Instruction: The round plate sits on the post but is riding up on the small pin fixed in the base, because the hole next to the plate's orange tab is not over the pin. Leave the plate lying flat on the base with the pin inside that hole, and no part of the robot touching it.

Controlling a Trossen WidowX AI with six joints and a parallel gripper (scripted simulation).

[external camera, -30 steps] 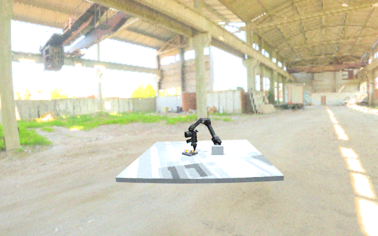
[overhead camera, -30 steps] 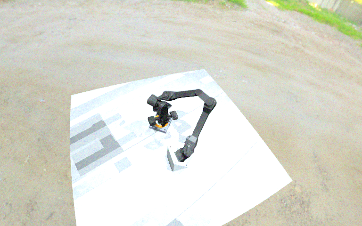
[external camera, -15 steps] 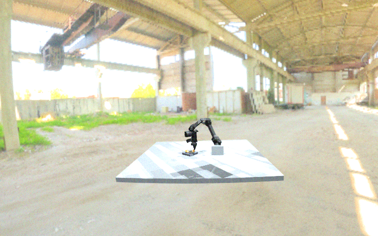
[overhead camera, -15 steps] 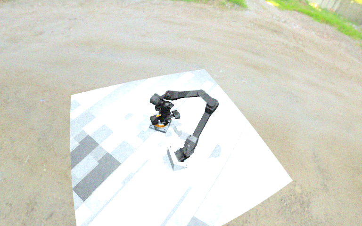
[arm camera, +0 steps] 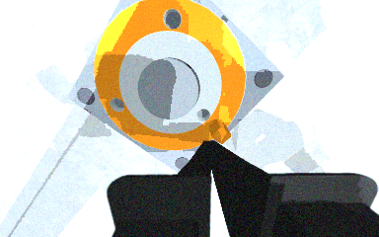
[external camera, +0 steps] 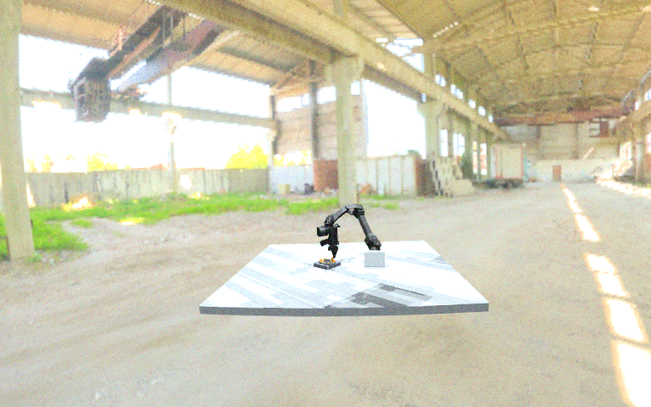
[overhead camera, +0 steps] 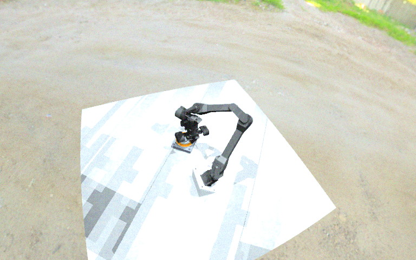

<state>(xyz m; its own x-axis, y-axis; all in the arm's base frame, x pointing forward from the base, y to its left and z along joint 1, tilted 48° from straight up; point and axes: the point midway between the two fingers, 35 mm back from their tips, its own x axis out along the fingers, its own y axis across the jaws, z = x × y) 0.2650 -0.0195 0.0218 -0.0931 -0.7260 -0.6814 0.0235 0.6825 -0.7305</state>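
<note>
Patterned tabletop [overhead camera: 275, 189], claw [arm camera: 211, 144] at tab [arm camera: 219, 131]

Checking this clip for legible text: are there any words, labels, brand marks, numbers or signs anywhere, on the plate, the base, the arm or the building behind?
None: no readable text in any view.
Orange round plate: plain, only holes and its tab.
Grey base: unmarked.
Closed claw and arm: black, no brand visible.
Patterned table: grey blocks only, no characters.
Hall in the background: no signs; too blurred to show any small lettering.

Black jointed arm [overhead camera: 233, 139], grey collars, pale base block [overhead camera: 200, 185]
</note>
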